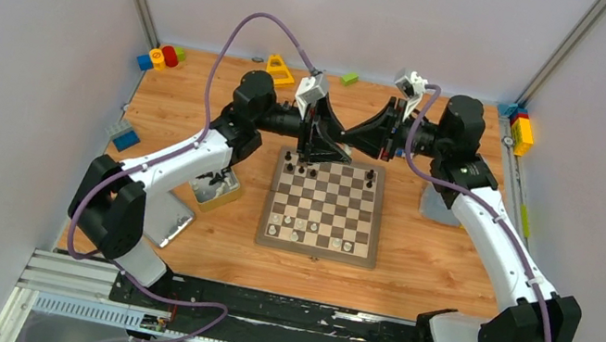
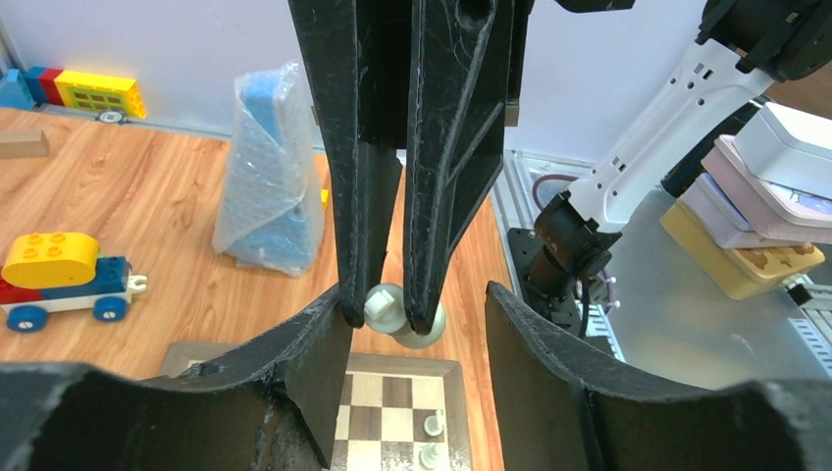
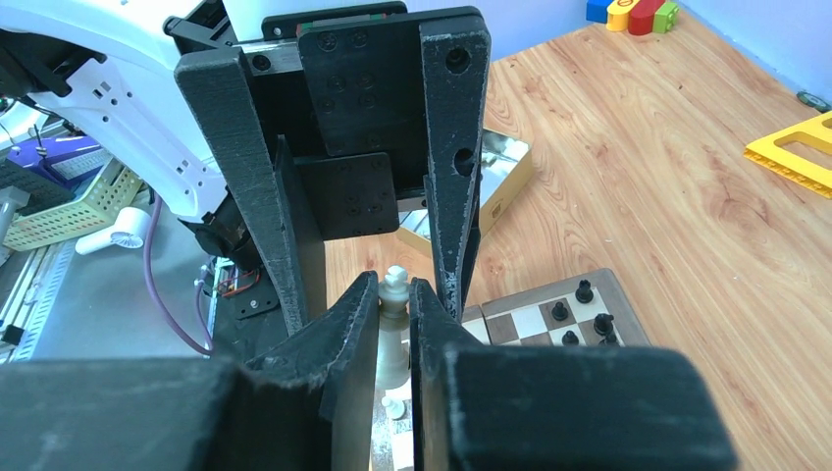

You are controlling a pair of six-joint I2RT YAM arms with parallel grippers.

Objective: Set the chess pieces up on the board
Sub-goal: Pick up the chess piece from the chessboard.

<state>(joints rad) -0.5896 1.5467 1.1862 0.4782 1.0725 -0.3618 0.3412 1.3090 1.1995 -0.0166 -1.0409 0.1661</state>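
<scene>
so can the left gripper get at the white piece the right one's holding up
Probably yes. The left gripper is open, its fingers either side of the white piece. But the right gripper sits between them, shut on the piece, so only its exposed ends look free to grip.

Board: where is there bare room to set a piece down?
Middle rows of the board, between black pieces at the far edge and pale pieces at the near edge. Far-left corner is crowded, left pincer and right pincer overhead.
</scene>
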